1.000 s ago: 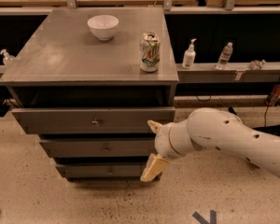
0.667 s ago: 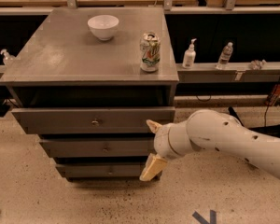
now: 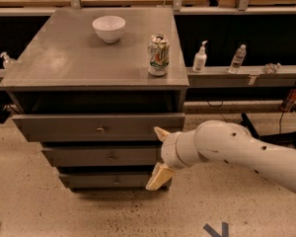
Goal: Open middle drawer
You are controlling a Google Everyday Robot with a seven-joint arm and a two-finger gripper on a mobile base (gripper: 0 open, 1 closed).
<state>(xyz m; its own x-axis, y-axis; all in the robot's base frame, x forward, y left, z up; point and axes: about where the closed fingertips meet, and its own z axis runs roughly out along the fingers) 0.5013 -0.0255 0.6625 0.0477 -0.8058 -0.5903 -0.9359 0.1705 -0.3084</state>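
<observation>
The grey cabinet (image 3: 93, 63) has three drawers. The middle drawer (image 3: 89, 157) is a wide, shallow grey front with a small dull knob (image 3: 112, 156) at its centre, and it is closed. The top drawer (image 3: 64, 127), with its shinier knob (image 3: 100, 129), stands slightly pulled out. My gripper (image 3: 159, 155) is open and empty, one tan finger above the other. It sits at the right end of the middle drawer's front, well to the right of the knob. My white arm (image 3: 237, 152) comes in from the right.
A white bowl (image 3: 109, 27) and a drink can (image 3: 158, 55) stand on the cabinet top. The lowest drawer (image 3: 103, 180) is closed. Bottles (image 3: 200, 57) stand on a shelf behind at the right. The floor is speckled, with cables at the far right.
My gripper has crept very slightly left towards the drawer fronts. Nothing else has moved.
</observation>
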